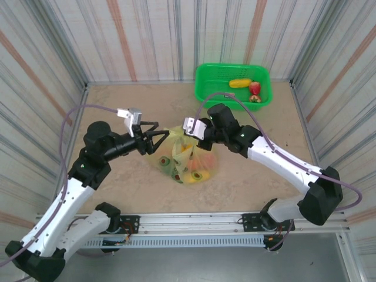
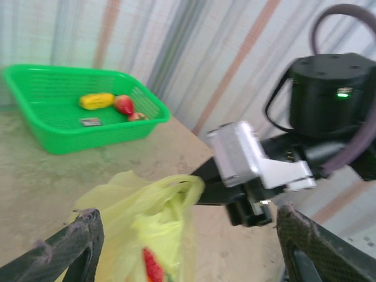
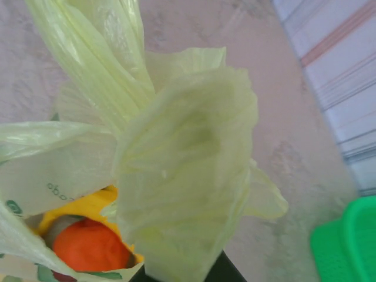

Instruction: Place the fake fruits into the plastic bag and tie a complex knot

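On the left of the table [image 1: 117,103], left gripper [image 1: 160,138]: jaws spread wide with nothing in them. The tips are just beside the bag's left edge, and in the left wrist view its fingers [image 2: 73,249] stand either side of the bag's top.
plastic bag [image 1: 176,154]: lies at the middle of the table between the two grippers. It is pale yellow-green, with its top gathered upward.
fake fruits [image 1: 197,167]: several lie inside the bag. In the right wrist view an orange fruit [image 3: 88,247] shows at the mouth beside something yellow.
right gripper [image 1: 194,138]: pinched closed on a bunched handle strip at the bag's top right.
green basket [image 1: 202,88]: at the far right of the table, well apart from the bag. It holds a yellow fruit [image 1: 239,83] and a red fruit [image 1: 255,88].
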`<state>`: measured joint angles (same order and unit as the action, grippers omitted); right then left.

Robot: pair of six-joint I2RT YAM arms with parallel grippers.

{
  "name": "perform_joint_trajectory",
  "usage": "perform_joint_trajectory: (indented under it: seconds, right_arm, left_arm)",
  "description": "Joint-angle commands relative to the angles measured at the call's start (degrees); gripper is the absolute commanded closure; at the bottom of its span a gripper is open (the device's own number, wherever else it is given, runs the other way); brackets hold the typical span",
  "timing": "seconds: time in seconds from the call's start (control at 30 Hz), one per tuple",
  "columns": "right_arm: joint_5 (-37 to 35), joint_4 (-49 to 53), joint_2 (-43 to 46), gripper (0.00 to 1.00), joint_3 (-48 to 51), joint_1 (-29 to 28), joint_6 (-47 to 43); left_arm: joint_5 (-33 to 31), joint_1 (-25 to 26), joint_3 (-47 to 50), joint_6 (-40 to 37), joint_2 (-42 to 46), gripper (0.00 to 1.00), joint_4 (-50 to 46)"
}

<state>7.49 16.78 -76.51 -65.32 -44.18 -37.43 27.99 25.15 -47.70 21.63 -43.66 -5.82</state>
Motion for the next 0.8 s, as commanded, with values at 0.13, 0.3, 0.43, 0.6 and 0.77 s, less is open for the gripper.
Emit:
perform_joint_trajectory:
  seconds: [0.13,0.3,0.43,0.6,0.77]
  right_arm:
    - [-12.14,-11.17,3.41,1.0,5.33,-2.88,-8.06]
    - [-17.63,-21.35,3.8,1.0,9.99,-4.41,-15.77]
    - [-20.85,-31.16,2.59,1.0,12.83,-5.13,-22.66]
    - [-19.83,-38.89,0.76,1.0,14.67,-4.66,-27.12]
    - [-12.75,-39.64,0.51,1.0,15.23,-2.27,-27.12]
  left_arm:
    - [-10.12,-4.11,-0.07,1.48,-3.62,0.34,-1.51]
    - [-1.41,-9.1,-7.96,6.39,-19.3,0.38,1.05]
    - [5.88,-9.09,-17.14,7.73,-33.24,0.44,1.0]
    - [21.51,-7.99,-22.68,14.07,-47.75,0.42,13.27]
    - [31.32,-5.25,-29.89,13.26,-59.64,0.44,13.46]
